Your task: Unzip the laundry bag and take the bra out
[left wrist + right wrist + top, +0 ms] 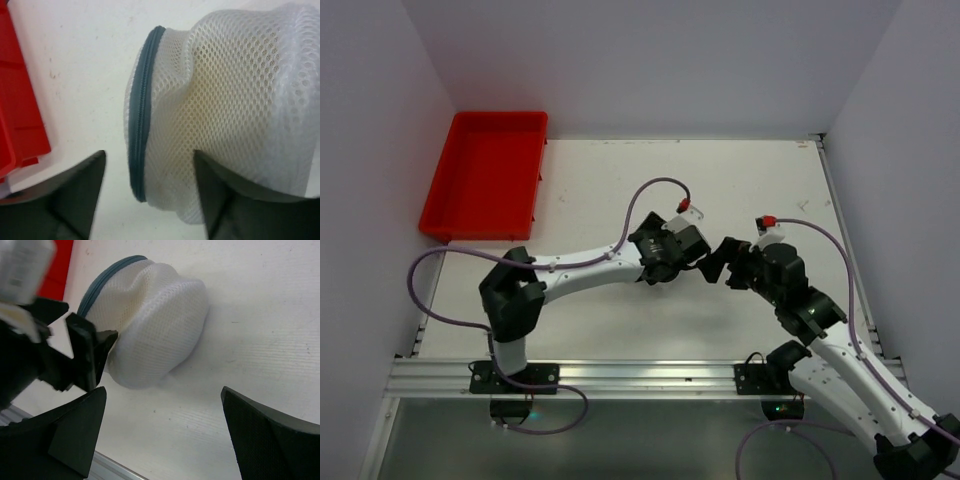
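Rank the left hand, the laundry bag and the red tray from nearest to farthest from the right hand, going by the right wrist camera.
From the right hand:
1. Left hand, on the left, just beyond the right hand's own finger.
2. Laundry bag, centre, below the left hand; clearly farther than it.
3. Red tray, top left corner, clearly farthest.
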`<state>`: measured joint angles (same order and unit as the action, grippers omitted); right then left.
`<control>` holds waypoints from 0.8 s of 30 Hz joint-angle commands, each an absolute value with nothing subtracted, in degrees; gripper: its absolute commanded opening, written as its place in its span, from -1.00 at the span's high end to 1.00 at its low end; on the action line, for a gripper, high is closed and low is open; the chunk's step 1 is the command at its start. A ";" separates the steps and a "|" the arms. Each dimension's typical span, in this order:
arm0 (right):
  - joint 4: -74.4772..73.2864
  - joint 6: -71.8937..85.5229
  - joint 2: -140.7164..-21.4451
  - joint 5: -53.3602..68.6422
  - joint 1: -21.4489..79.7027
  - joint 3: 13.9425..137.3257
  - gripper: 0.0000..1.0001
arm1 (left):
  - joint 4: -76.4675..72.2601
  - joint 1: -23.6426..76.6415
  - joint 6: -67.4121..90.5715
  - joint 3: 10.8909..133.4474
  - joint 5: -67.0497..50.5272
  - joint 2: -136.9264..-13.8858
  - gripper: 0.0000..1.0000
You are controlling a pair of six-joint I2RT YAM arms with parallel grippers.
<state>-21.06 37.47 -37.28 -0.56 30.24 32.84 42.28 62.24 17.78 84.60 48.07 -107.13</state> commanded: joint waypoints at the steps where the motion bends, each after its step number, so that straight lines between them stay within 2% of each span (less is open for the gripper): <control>1: -21.09 37.89 -35.16 -3.78 30.15 33.31 -0.97 | 35.52 62.75 26.53 82.80 41.31 -97.05 -0.72; 3: -21.09 36.31 -34.72 -3.52 30.32 34.62 -0.97 | 32.54 62.23 27.77 79.90 39.56 -91.43 -1.00; 8: -21.45 34.28 -38.49 -0.27 30.50 40.24 -0.97 | 27.78 55.74 30.40 73.23 27.97 -81.31 -1.00; 11: -20.31 34.28 -42.96 0.80 33.82 44.63 -0.97 | 22.43 46.79 31.64 66.64 20.67 -75.60 -1.00; 14: -21.87 34.45 -50.51 -4.64 39.08 50.85 -0.97 | 20.92 40.11 31.73 61.71 16.62 -71.29 -1.00; 19: -33.20 39.89 -69.20 -23.08 48.06 65.28 -0.93 | 19.60 29.81 32.08 52.50 10.11 -66.02 -1.00; 24: -37.53 46.66 -80.67 -25.32 54.05 74.17 -0.82 | 16.97 21.19 33.22 43.34 6.87 -62.23 -1.00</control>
<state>-31.57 40.99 -77.28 -19.03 52.23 70.81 21.10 24.14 31.44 46.70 12.19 -64.73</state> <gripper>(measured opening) 0.915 0.997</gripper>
